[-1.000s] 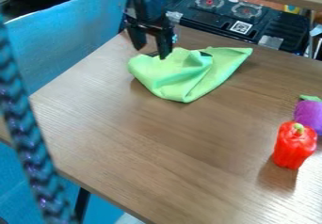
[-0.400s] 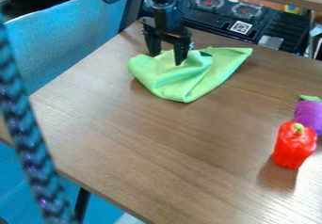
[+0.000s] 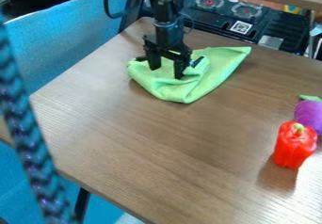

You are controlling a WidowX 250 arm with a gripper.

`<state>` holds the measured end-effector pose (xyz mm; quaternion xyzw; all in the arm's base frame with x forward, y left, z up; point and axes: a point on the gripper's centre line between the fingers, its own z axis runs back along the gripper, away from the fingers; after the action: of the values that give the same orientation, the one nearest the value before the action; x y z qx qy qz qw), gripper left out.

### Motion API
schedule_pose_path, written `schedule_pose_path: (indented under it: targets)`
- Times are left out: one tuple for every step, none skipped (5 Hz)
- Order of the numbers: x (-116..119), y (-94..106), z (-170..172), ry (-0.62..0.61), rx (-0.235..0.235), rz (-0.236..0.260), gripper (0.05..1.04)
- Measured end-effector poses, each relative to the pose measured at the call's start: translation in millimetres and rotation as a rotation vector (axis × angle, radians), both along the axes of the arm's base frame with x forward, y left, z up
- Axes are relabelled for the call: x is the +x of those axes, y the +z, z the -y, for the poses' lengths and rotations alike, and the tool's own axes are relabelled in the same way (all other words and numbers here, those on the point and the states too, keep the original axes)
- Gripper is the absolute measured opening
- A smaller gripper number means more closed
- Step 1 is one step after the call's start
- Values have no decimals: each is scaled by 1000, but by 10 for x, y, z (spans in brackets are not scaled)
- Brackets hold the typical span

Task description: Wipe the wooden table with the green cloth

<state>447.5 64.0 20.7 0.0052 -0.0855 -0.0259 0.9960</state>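
Taking the green cloth (image 3: 213,77) as the landmark, a braided strand (image 3: 28,145) in teal and purple hangs at the far left, well apart from it. Next comes a blue fabric surface (image 3: 66,44), standing beyond the edge of the wooden counter (image 3: 157,148), to the left of the cloth.

The cloth lies crumpled on the far part of the counter, with folds in its middle and one corner stretched out to the upper right. At its upper left edge is a small dark piece (image 3: 140,58). Just right of that, the black pincer (image 3: 166,74) hangs over the left half of the cloth, pointing down. Its two fingers are spread well apart, with cloth showing between them and their tips down at the fabric; nothing is clamped in it. Right beside it, another small dark piece (image 3: 197,61) lies at the cloth's folds; what it is cannot be told.

Behind the cloth and to its right is a black stove top (image 3: 286,30) with two round burners. Well apart from the cloth, toward the lower right, a red bell pepper (image 3: 293,147) stands upright, and a purple toy vegetable (image 3: 308,113) with a green top is just behind it.
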Motion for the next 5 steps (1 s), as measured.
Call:
schedule_pose_path:
  targets:
    - [-181, -60, -1, -21, 15, -16, 1001]
    - [-447, -85, -10, -49, 27, -25, 1001]
    - [-770, -88, -42, -87, 44, -30, 1001]
    - [-1107, -96, -89, -123, 57, -43, 1001]
    - [-1356, -94, -145, -144, 69, -56, 1001]
